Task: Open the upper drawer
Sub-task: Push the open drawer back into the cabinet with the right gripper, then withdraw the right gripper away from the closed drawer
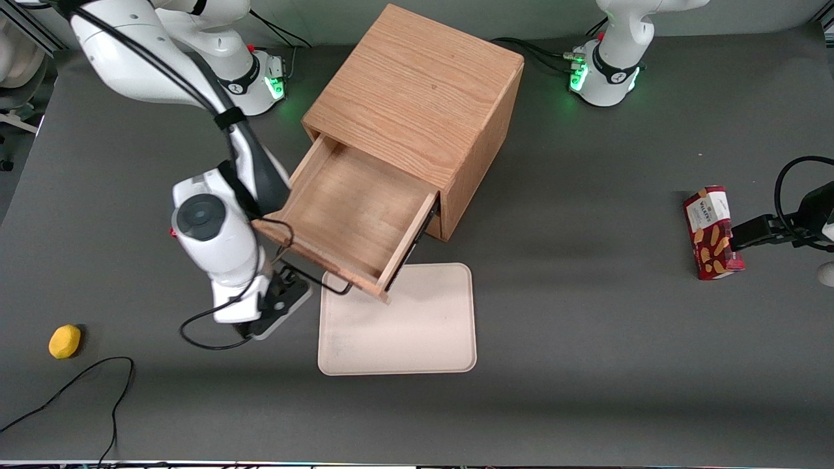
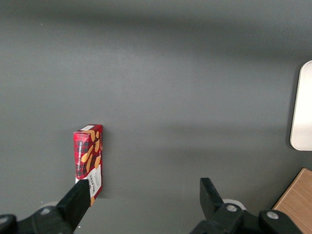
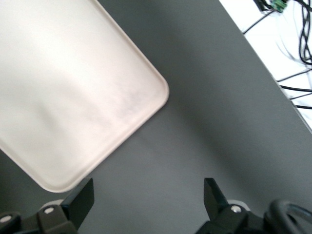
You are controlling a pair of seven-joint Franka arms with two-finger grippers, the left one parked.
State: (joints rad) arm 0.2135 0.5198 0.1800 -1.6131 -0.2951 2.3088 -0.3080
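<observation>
The oak cabinet [image 1: 417, 104] stands at the middle of the table. Its upper drawer [image 1: 348, 208] is pulled far out, showing its plain wooden box inside. The drawer's front edge overhangs a tray, and the thin black wire handle [image 1: 329, 284] sticks out from it. The lower drawer is hidden beneath the upper one. My right gripper [image 1: 281, 293] is just beside the handle, apart from it and nearer the front camera. In the right wrist view the gripper [image 3: 148, 187] is open and empty, with bare grey table between its fingers [image 3: 83, 197].
A beige tray [image 1: 397, 319] lies in front of the cabinet and shows in the right wrist view [image 3: 73, 87]. A yellow object [image 1: 64, 341] and a loose cable [image 1: 98, 384] lie toward the working arm's end. A red cookie box [image 1: 712, 232] lies toward the parked arm's end.
</observation>
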